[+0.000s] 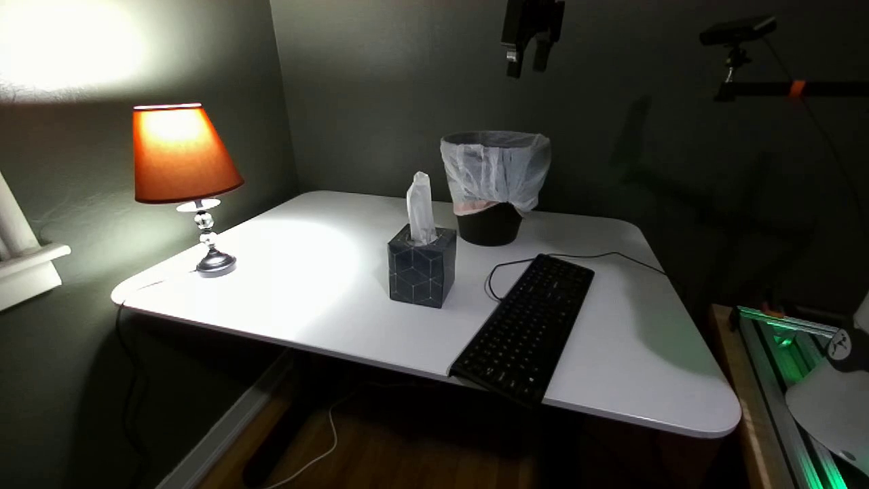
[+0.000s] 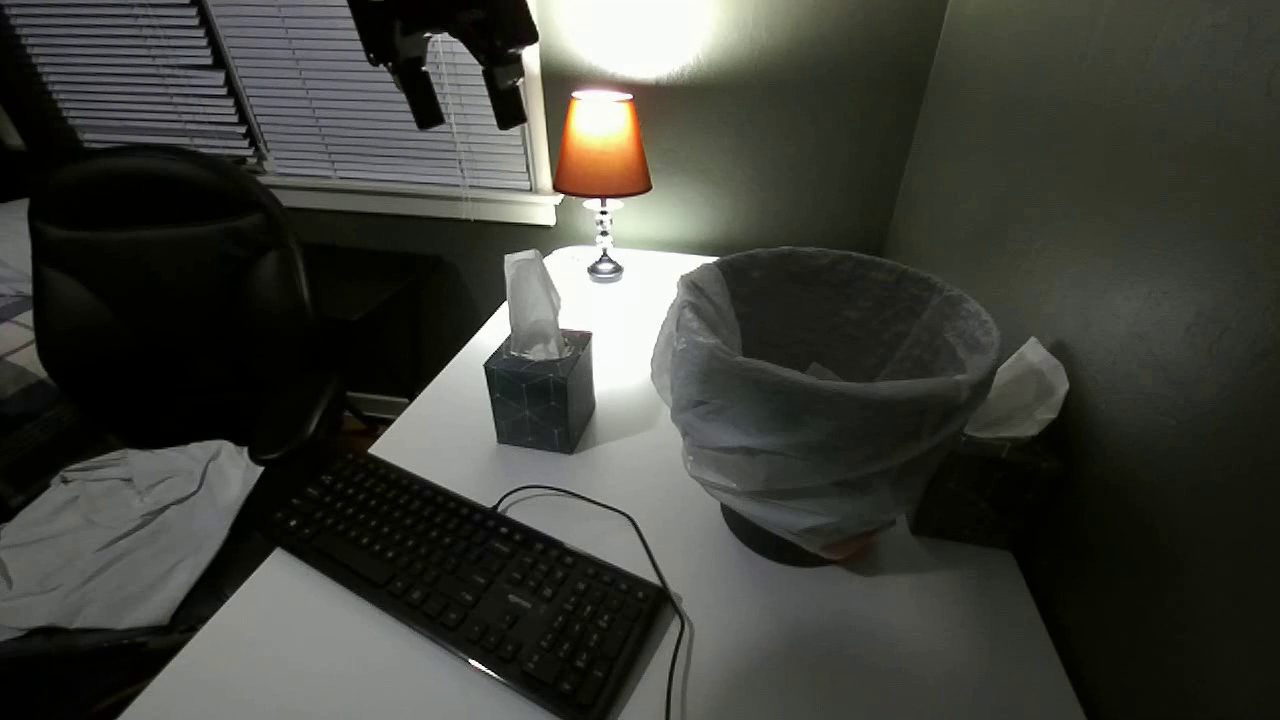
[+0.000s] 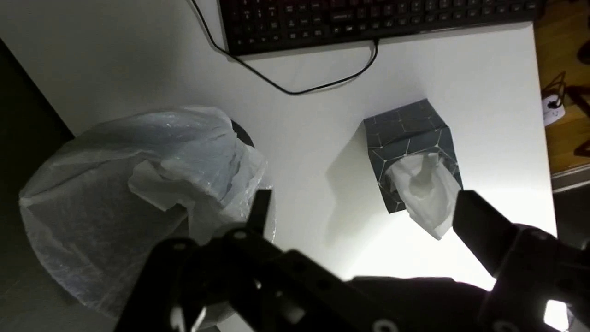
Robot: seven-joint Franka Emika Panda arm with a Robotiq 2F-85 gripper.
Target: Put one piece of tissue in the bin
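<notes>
Closest to the wrist camera comes the gripper (image 3: 364, 196), fingers spread wide, its dark frame blotting out part of the bin (image 3: 97, 221). And inside that bin, a crumpled white sheet, probably a piece of tissue (image 3: 154, 184), its edges melting into the pale bag (image 3: 189, 127)! In an exterior view just a small white corner (image 2: 822, 372) shows past the near rim; in an exterior view the bag's ruffled front (image 1: 495, 170) hides the contents. Up top, both exterior views slice off the gripper's upper body, high over the desk (image 1: 305, 272). An upright tissue (image 1: 422, 210) pokes from the tissue box (image 1: 421, 272), plain in all three views. Now, only an exterior view gives us a second dark box (image 2: 975, 495), shadowed and partly covered by the bin, its own white tissue (image 2: 1025, 395) jutting out. The keyboard (image 3: 341, 23) runs off the top of the wrist view.
</notes>
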